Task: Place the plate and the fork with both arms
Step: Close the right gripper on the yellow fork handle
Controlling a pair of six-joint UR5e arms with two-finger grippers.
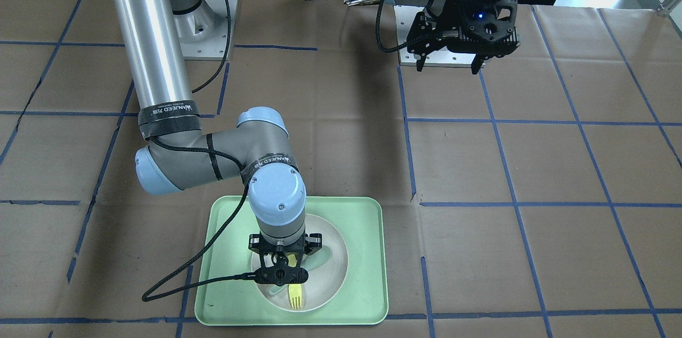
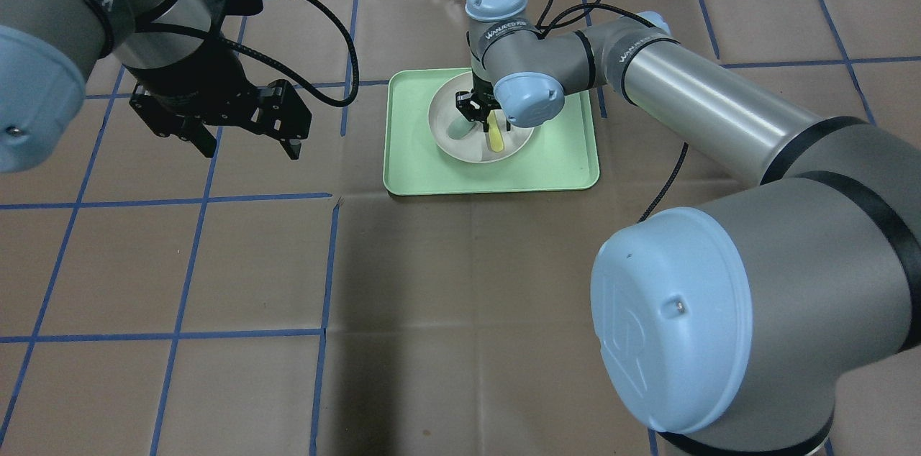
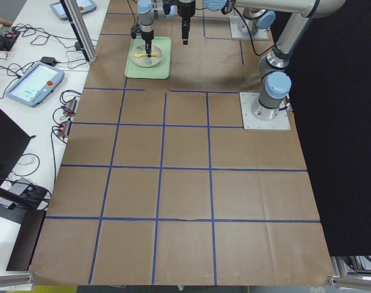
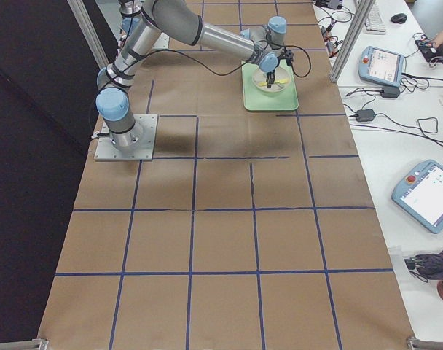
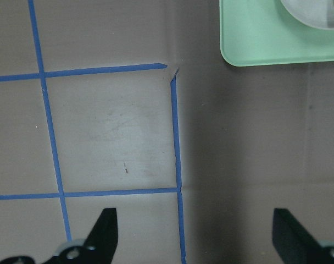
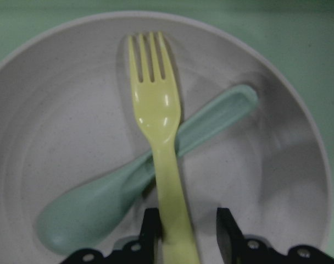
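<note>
Right wrist-mounted view has the right gripper (image 6: 186, 220) at 6 o'clock, its fingers slightly apart and straddling the handle of the yellow fork (image 6: 156, 110), one finger against it and a gap at the other. Farther in, the tines point to 12 o'clock, and the utensil lies across a teal spoon (image 6: 128, 181) inside the off-white plate (image 6: 57, 110) on the mint-green tray (image 6: 24, 27). Overhead, at the tray's 9 o'clock, the left gripper (image 2: 251, 151) hangs above the table with fingers wide apart.
</note>
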